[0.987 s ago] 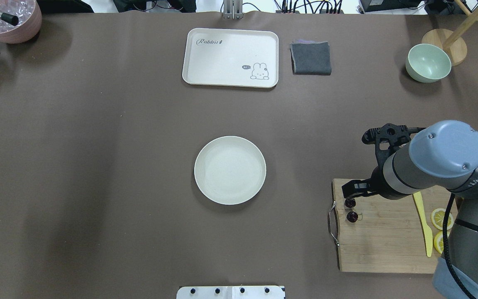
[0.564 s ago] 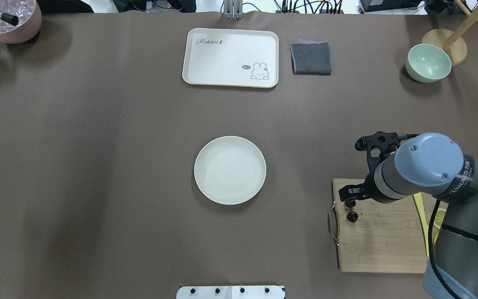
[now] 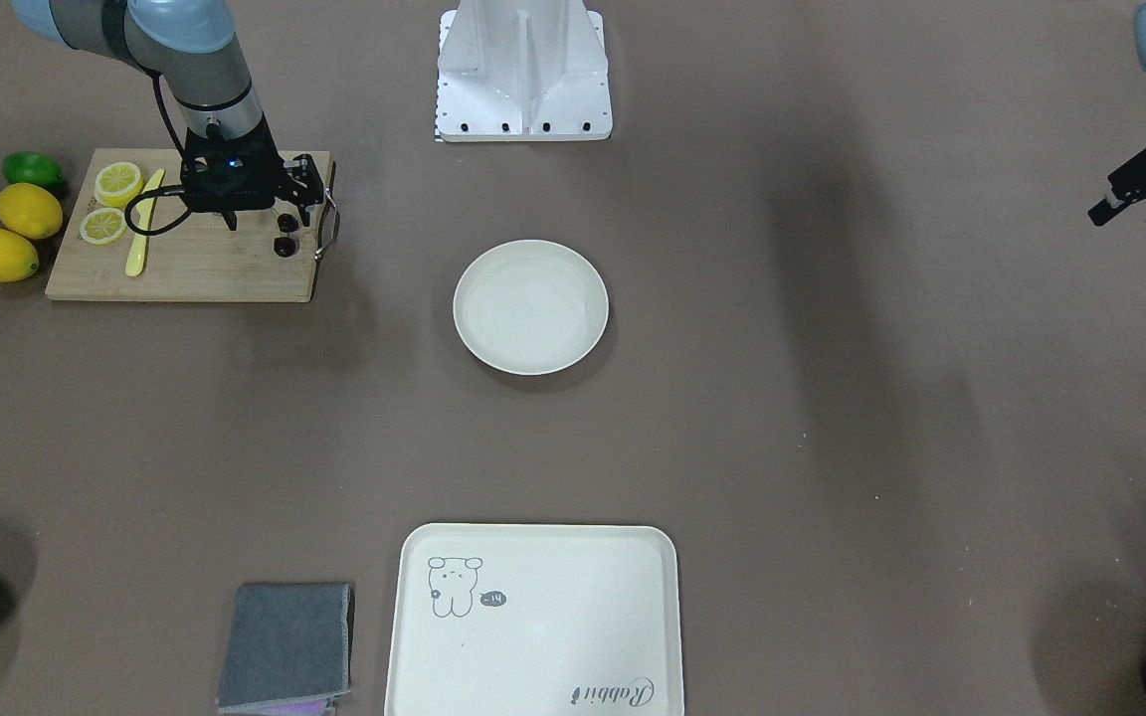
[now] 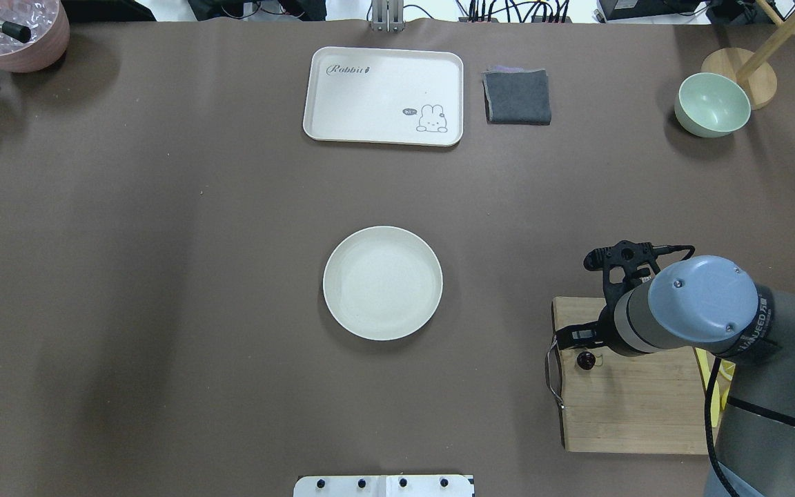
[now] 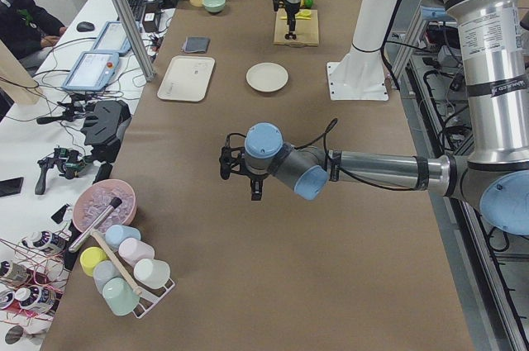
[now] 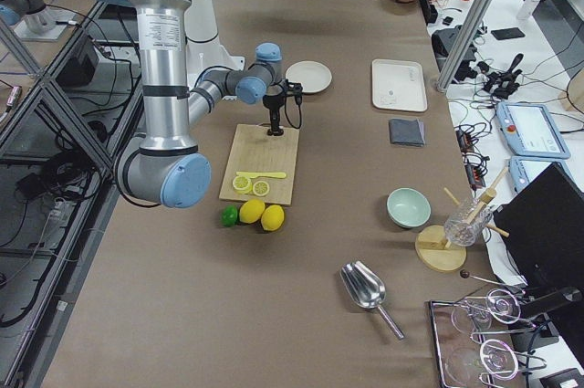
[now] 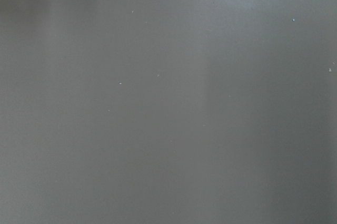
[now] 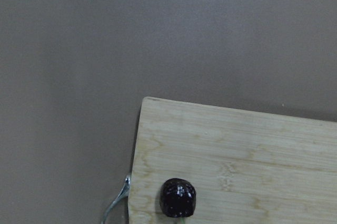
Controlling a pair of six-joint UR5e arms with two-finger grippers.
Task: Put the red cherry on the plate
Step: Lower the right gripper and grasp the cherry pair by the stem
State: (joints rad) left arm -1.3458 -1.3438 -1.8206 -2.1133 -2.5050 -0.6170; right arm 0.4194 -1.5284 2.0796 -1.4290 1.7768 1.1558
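Red cherry (image 3: 285, 247) on the cutting board (image 3: 185, 268); plate (image 4: 382, 283) bare at mid-worktop.
The cherry is a pair of tiny, glossy, near-black maroon balls lying close together on the wood, just inside the board's short edge with the metal handle (image 4: 551, 373) and toward its corner farther from the robot; the overhead view shows only one ball. The plate is round, shallow and cream-white with a raised rim, lying flat and empty at the middle of the worktop (image 4: 163, 276), well apart from the cherry.

Red cherry (image 4: 585, 359) on cutting board (image 4: 632, 407) right of plate (image 4: 382, 283), apparently beneath right tool (image 4: 575, 336).
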